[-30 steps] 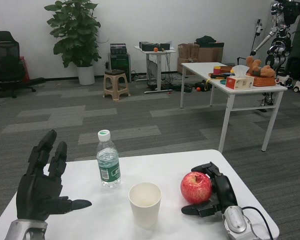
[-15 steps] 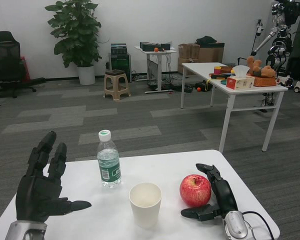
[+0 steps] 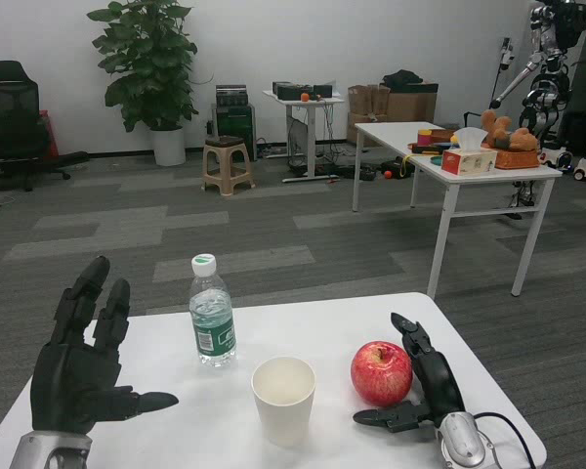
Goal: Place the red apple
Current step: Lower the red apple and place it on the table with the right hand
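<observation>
While the red apple (image 3: 381, 373) rests on the bench (image 3: 317, 318), near right beside the paper cup (image 3: 283, 395), the right hand (image 3: 422, 383) is loosely curled, holding nothing. Left hand (image 3: 81, 364): empty, fingers apart, near left. Risk: a brushing finger could roll the apple.

On table (image 3: 273, 322): bottle (image 3: 211, 315) at left rear, cup (image 3: 283, 398) in front and right of it, apple (image 3: 381, 372) right of cup. Right hand (image 3: 422, 383) just right of apple; left hand (image 3: 83, 362) left of bottle.
</observation>
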Controlling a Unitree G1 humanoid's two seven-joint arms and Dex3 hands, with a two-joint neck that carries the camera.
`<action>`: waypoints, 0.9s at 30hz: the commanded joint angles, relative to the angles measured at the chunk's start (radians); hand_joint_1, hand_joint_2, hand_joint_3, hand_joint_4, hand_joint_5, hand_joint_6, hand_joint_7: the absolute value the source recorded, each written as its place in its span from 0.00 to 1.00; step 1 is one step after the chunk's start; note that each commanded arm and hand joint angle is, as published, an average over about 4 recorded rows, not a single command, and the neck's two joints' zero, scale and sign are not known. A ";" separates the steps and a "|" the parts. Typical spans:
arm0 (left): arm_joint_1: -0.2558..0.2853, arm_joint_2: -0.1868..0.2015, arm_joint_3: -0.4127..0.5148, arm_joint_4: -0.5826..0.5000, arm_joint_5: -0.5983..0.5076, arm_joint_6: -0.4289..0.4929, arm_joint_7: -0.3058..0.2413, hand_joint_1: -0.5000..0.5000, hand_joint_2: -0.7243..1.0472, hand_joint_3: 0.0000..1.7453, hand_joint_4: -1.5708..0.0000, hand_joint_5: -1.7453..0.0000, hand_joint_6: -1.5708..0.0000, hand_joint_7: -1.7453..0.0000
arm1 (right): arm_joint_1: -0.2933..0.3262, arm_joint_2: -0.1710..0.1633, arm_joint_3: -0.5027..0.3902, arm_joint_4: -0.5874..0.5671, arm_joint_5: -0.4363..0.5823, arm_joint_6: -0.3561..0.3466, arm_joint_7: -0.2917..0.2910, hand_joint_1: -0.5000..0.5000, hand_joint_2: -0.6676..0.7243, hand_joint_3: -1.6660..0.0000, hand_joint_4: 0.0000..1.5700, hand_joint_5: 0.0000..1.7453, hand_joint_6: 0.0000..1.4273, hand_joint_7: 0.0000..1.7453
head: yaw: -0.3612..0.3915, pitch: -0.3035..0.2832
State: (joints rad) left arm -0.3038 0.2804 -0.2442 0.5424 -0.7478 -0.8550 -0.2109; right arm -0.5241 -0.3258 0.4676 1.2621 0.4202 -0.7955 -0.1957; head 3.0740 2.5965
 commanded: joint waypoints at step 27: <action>0.020 0.005 0.013 -0.004 -0.005 -0.015 -0.002 0.20 0.50 0.00 1.00 1.00 1.00 0.77 | 0.158 -0.056 -0.193 -0.311 -0.011 0.014 0.048 0.08 0.86 1.00 0.00 0.00 0.00 0.00 | -0.005 -0.005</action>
State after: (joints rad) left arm -0.2923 0.2809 -0.2396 0.5423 -0.7486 -0.8610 -0.2109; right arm -0.3868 -0.3627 0.3003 0.9892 0.4078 -0.7833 -0.1493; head 3.0710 2.5917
